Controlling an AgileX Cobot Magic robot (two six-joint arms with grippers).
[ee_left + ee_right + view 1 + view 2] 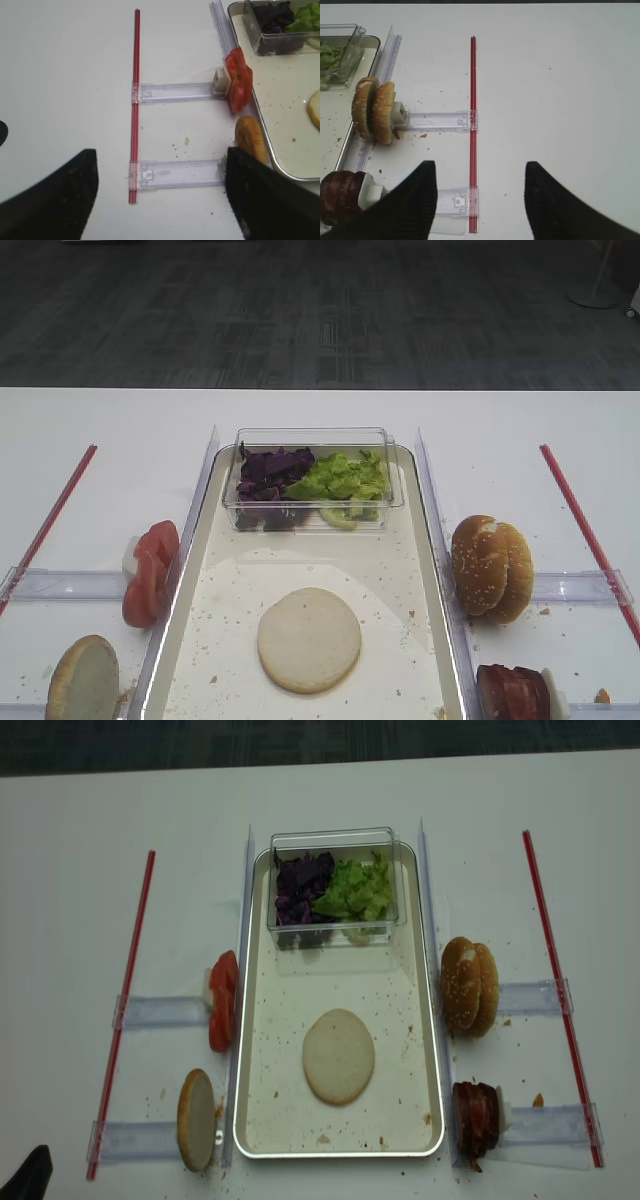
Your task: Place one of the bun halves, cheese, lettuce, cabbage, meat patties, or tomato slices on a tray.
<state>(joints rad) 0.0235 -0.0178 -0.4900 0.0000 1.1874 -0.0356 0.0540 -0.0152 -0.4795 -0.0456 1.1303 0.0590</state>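
A pale cream bun half (309, 638) lies flat on the tray (300, 560), near its front. A second bun half (196, 1119) stands on edge left of the tray, by the tomato slices (222, 1000). The meat patties (477, 1115) stand right of the tray. Purple cabbage (272, 472) and green lettuce (342, 478) sit in a clear box at the tray's back. No cheese is in view. My left gripper (160, 195) is open over a clear holder, left of the standing bun half (250, 137). My right gripper (479, 200) is open and empty over the red strip, right of the patties (340, 195).
Sesame-seeded buns (491, 568) stand on edge right of the tray. Red strips (124, 1000) (560, 980) run down both sides of the white table, with clear plastic holders (175, 91) (437, 120) crossing to the tray. Crumbs speckle the tray.
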